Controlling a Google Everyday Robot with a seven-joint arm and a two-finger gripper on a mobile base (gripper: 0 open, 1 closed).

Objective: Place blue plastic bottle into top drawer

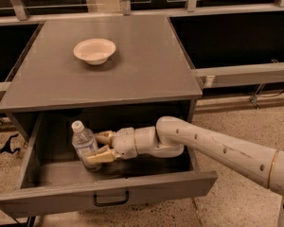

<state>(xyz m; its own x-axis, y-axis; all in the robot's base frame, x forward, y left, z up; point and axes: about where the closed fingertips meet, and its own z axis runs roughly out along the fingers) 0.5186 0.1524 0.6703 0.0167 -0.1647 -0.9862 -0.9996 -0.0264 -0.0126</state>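
While my gripper pinches blue plastic bottle upright inside open top drawer, I judge placement nearly done; release, withdrawal left.

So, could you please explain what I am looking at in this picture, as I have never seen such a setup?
This is a single camera view, looking down at a grey cabinet from its front. The white arm coming in from the right belongs to a mobile robot. Its gripper reaches into the open top drawer. The jaws are closed on the blue plastic bottle, holding it roughly upright inside the drawer. A beige bowl sits on the cabinet top.
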